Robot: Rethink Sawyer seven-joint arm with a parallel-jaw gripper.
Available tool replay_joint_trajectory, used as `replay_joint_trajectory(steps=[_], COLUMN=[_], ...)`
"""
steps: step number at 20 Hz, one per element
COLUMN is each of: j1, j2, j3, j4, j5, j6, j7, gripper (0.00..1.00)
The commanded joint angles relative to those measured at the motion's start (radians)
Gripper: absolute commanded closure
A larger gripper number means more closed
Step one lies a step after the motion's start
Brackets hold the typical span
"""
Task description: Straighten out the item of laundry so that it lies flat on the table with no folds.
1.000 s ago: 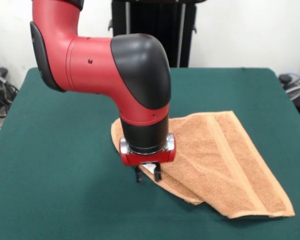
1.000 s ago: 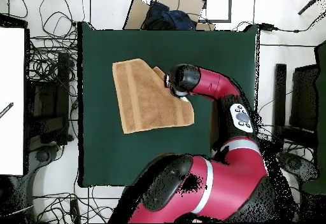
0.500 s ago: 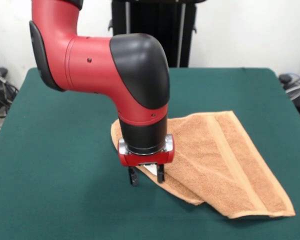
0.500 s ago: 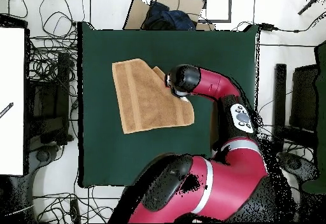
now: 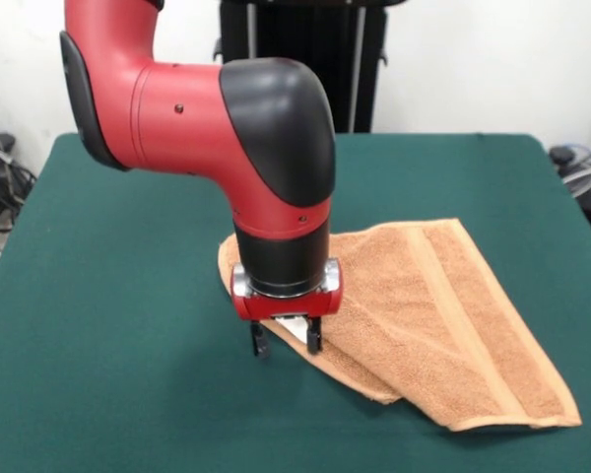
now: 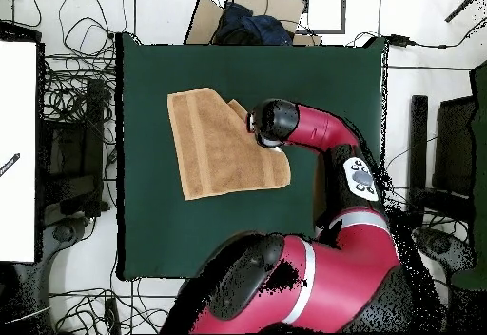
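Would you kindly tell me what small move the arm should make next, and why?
Probably raise the open pincer away from the folded edge of the tan-orange terry towel: its fingers have just opened at that edge, and the towel lies doubled over on the dark green felt table.

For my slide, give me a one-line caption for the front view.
Sawyer's open gripper poised at the folded edge of a tan towel on the green table.

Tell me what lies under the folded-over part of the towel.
Under the folded flap of the towel another layer of the same towel shows along its front edge, resting on the table. Anything between the layers is covered. The gripper hangs open at the fold's edge.
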Motion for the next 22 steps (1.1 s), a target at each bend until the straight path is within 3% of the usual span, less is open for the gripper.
replay_joint_trajectory(steps=[1, 7, 18, 22], j1=[0.031, 0.045, 0.043, 0.050], j2=[-0.047, -0.042, 0.075, 0.065], j3=[-0.027, -0.040, -0.005, -0.009], j4=[0.112, 0.125, -0.009, 0.023], j5=[0.009, 0.026, 0.045, 0.041], j6=[-0.111, -0.124, -0.044, -0.061], j7=[0.252, 0.258, 0.175, 0.191], gripper=[0.00, 0.00, 0.00, 0.00])
